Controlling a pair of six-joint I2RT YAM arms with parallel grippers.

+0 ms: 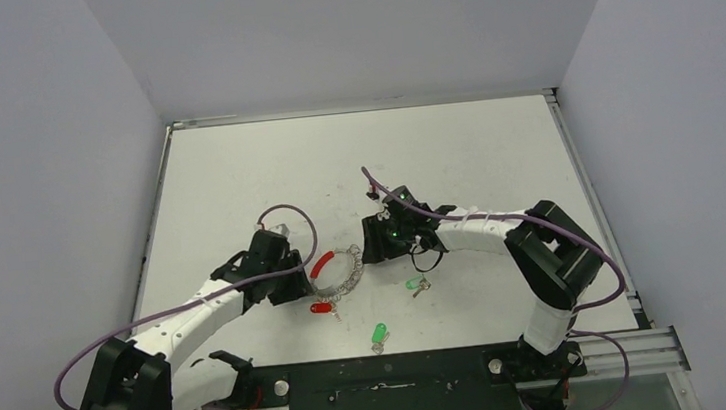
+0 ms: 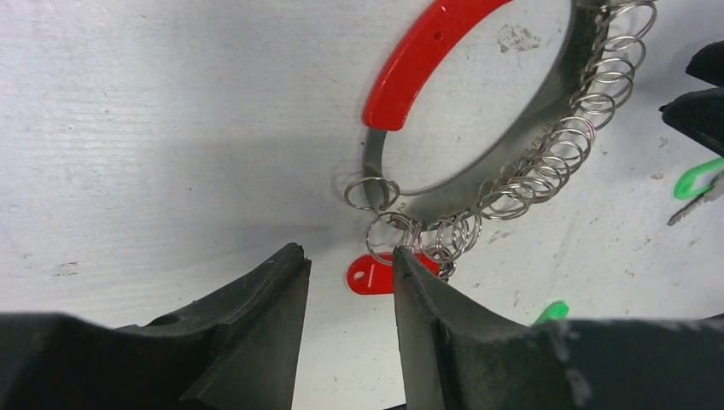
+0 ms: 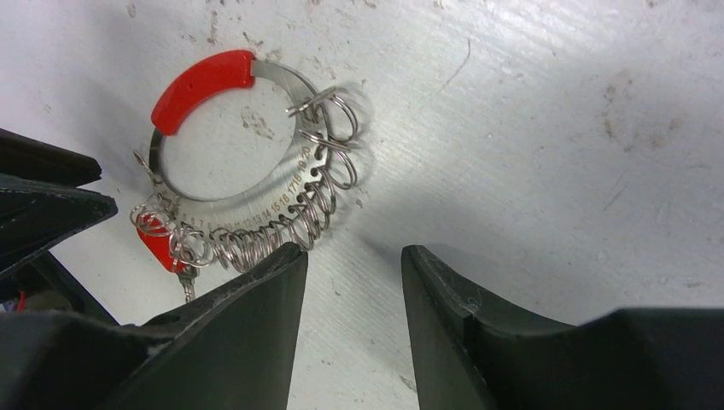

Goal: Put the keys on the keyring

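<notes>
Your white surface [image 1: 495, 152] carries everything loose, so nothing here is anchored. Both arms reach in toward its middle, the left arm [image 1: 189, 317] from one side and the right arm [image 1: 482, 229] from the other. They come close enough that a careless advance by either could knock the other.

Your left hand [image 2: 348, 256] is open, with nothing between its fingers. One fingertip [image 2: 401, 256] sits right at the cluster of small rings. Your right hand [image 3: 352, 252] is open and empty too, and its nearer fingertip [image 3: 286, 252] is just beside the same coil.

The keyring [image 1: 338, 271] lies flat between the two hands, held by neither. If you close or push now, I judge it will skate away rather than lift, or pivot on its red sleeve [image 2: 418, 60].

The two green keys [image 1: 415, 284] [image 1: 379, 333] lie apart from the ring on the near side. One is just below the right hand and the other is nearer the arm bases. They are thin and flat, so a pinch is likely to slip off or flick one away.

The small split rings [image 2: 589, 94] are crowded together. A fingertip could snag several at once, or catch the red tag [image 2: 369, 278] hanging there and drag the whole loop along.
</notes>
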